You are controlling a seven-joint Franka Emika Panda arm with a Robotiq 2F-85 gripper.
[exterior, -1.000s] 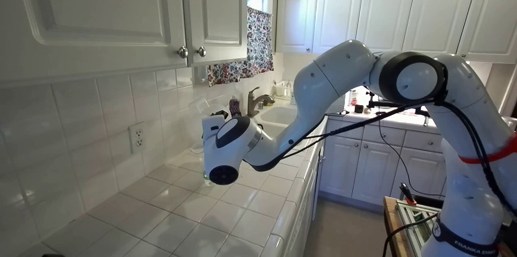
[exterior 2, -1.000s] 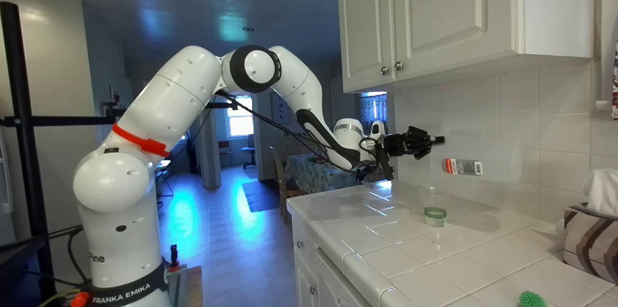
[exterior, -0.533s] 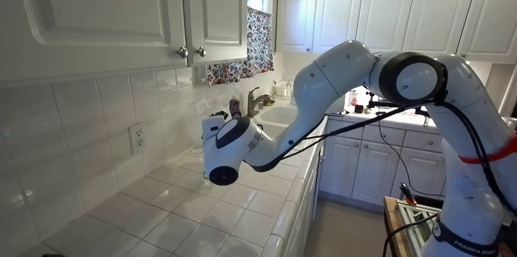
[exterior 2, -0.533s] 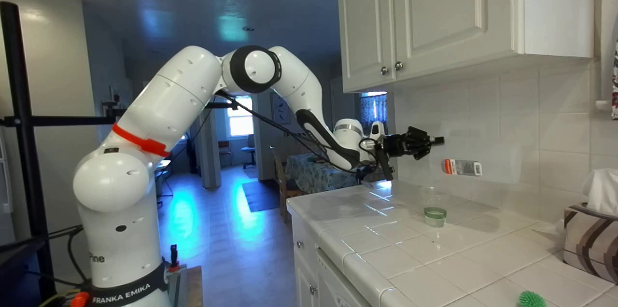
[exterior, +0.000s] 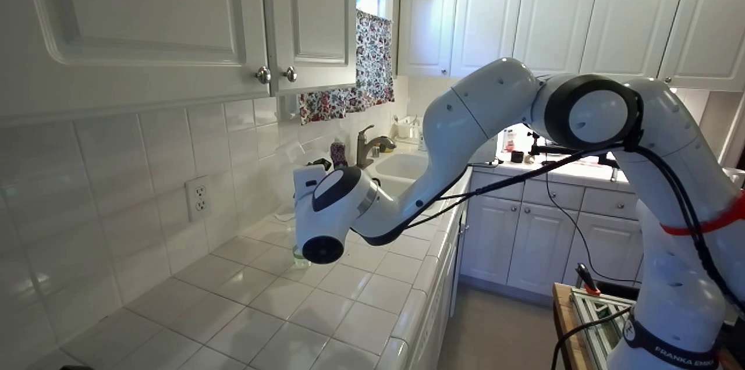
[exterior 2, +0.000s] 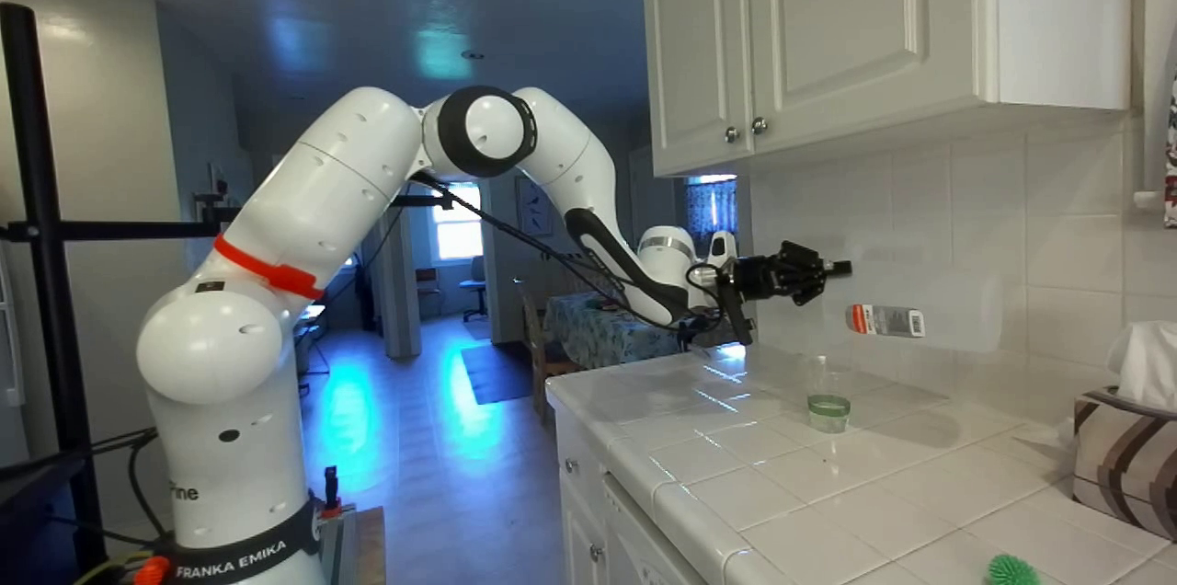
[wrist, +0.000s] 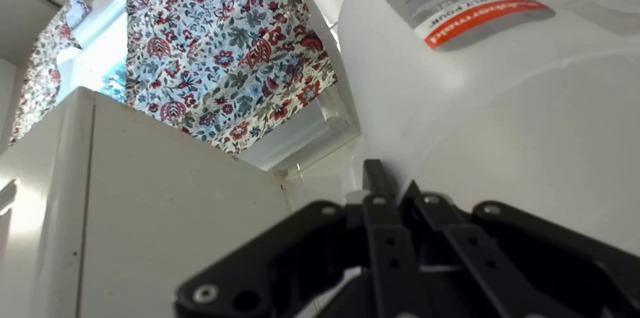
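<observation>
My gripper [exterior 2: 839, 269] is shut on a thin part of a translucent white pitcher [exterior 2: 961, 309]; I cannot tell whether this is its handle or its wall. The pitcher lies tipped well over, nearly on its side, in the air above the counter. In the wrist view its body [wrist: 400, 83] with a red and grey label fills the right side, and my fingertips [wrist: 392, 183] meet at its edge. A clear cup [exterior 2: 828, 419] with a green band stands upright on the counter below the gripper. In an exterior view the wrist partly hides the cup [exterior: 301, 261].
A white upper cabinet [exterior 2: 855, 42] hangs above the gripper. A tissue box [exterior 2: 1126, 465] and a green scrubber [exterior 2: 1012, 570] are on the tiled counter [exterior 2: 883, 484]. A faucet [exterior: 364, 149], a sink [exterior: 401, 165] and a purple bottle [exterior: 337, 155] are farther along. A tiled wall [exterior: 157, 195] backs the counter.
The gripper and pitcher have shifted slightly toward the tissue-box side. The cup has not moved.
</observation>
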